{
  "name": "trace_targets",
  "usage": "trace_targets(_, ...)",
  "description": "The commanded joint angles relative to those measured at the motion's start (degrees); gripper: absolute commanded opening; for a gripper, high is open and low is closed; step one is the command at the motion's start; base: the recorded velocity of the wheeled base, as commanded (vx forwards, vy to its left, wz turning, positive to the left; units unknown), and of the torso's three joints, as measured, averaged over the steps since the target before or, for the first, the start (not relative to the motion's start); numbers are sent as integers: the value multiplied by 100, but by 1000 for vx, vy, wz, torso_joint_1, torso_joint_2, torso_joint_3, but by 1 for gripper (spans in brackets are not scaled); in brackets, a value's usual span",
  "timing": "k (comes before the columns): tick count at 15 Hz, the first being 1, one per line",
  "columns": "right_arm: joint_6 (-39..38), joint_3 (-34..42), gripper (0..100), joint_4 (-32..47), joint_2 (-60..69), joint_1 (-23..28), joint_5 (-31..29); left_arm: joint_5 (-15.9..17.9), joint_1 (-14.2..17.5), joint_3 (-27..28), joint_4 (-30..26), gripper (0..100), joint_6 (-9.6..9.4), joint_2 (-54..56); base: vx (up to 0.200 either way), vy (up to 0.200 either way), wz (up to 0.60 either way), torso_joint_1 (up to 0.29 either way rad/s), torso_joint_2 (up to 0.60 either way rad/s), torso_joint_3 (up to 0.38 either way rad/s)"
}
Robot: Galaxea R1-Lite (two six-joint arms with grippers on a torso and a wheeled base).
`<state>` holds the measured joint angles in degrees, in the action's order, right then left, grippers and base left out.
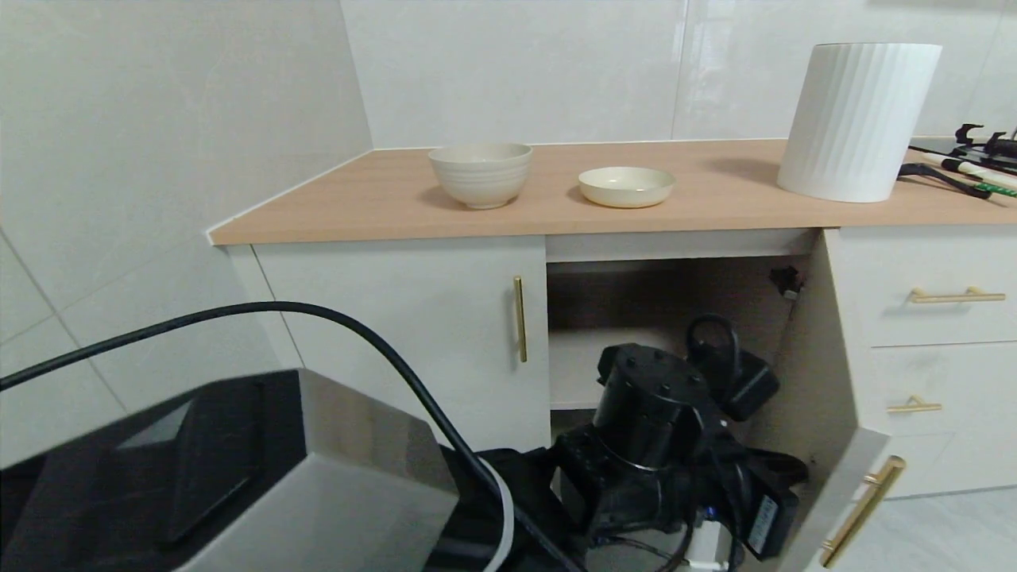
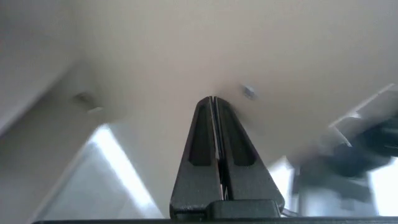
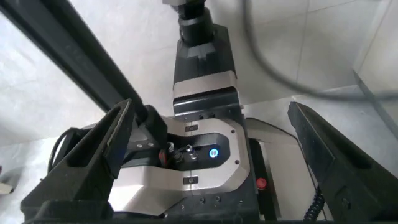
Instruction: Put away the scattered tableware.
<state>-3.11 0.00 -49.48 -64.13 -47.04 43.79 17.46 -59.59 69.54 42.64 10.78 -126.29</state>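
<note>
Hugging tiled walls (image 1: 159, 119) (countertop (image 1: 715, 199) with bowl (image 1: 481, 173))

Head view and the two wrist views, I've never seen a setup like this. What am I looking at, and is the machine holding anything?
It is a two-armed robot on wheels. The large picture comes from a camera on its head, looking at a kitchen countertop. On it stand a deep bowl, a shallow dish and a tall white ribbed container. Below, a cabinet door hangs open. The other two pictures come from cameras on the wrists. The left gripper is shut on nothing; the right gripper is open and empty.
</note>
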Motion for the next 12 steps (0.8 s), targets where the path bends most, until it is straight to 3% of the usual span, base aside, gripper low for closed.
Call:
trace_targets(1, 3, 0, 100, 9, 41, -7, 7, -172, -9, -151, 148, 0, 100, 96, 0, 0, 0, 0, 0, 0)
trace_targets(2, 3, -9, 100, 9, 6, -7, 42, -58, 61, -160, 218, 0, 399, 70, 0, 0, 0, 0, 0, 0)
trace_targets(3, 3, 0, 100, 9, -11, -15, 104, 100, 53, -45, 174, 0, 496, 17, 0, 0, 0, 0, 0, 0)
trace_targets(5, 3, -9, 100, 53, -3, -15, 235, -23, -27, 51, 104, 0, 496, 87, 0, 0, 0, 0, 0, 0)
trace_targets(7, -6, -70, 100, 61, -90, -7, 191, -199, 290, -643, 157, 0, 496, 527, 0, 0, 0, 0, 0, 0)
trace_targets(9, -146, -369, 100, 53, -556, 231, -222, -190, 896, -1469, 473, 0, 496, 966, 0, 0, 0, 0, 0, 0)
trace_targets(12, -190, -765, 100, -9, -1374, 521, -1311, -199, 1969, -2612, 1528, 0, 443, 1415, 0, 0, 0, 0, 0, 0)
